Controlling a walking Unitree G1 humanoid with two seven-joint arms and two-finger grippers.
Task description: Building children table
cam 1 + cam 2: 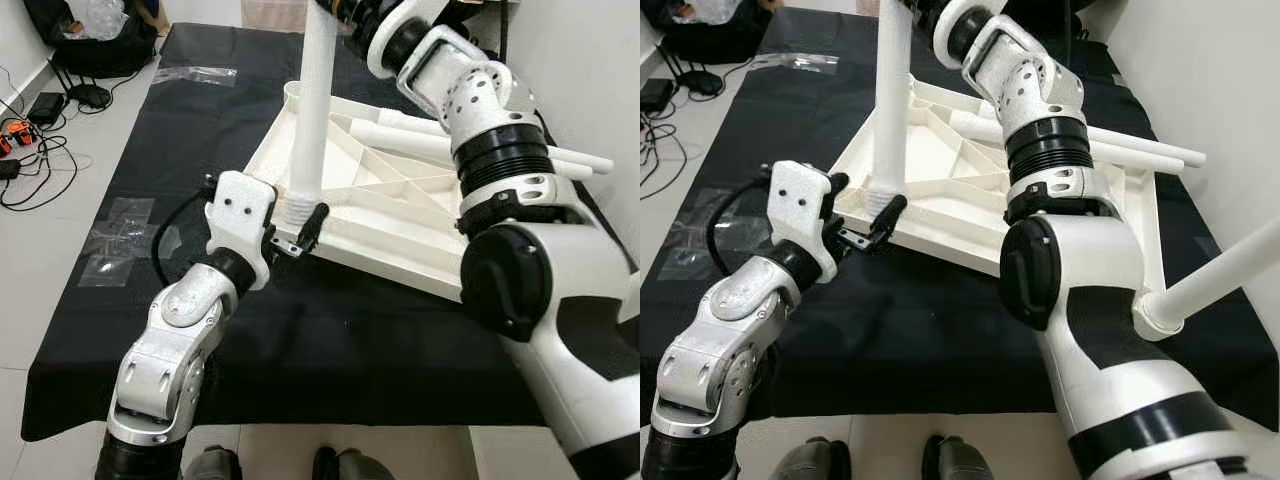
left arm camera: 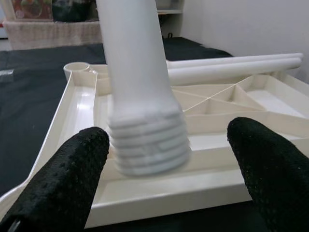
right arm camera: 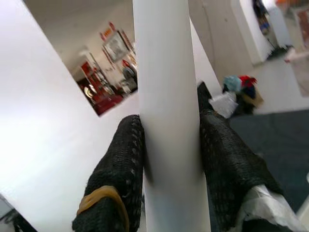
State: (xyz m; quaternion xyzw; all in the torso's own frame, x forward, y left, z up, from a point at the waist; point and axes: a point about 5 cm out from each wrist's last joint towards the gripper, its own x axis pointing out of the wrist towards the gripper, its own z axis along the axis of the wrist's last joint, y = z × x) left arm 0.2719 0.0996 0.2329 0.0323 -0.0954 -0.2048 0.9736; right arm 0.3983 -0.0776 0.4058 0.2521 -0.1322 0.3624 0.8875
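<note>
Fitting a leg [image 1: 316, 100] into the upturned tabletop [image 1: 390, 215] lying on a black cloth [image 1: 300, 330]. Right jaws [image 3: 169, 159] clamped on the upper shaft, holding it upright. Left jaws [image 2: 169, 154] spread wide either side of the threaded end [image 2: 147, 145], touching neither side. Threads hanging just above the tabletop, seemingly not seated. Next, probably: aligning square, then twisting down while steadying the base.

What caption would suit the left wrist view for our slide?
Left gripper open around the table leg's threaded end, just above the upturned tabletop.
</note>
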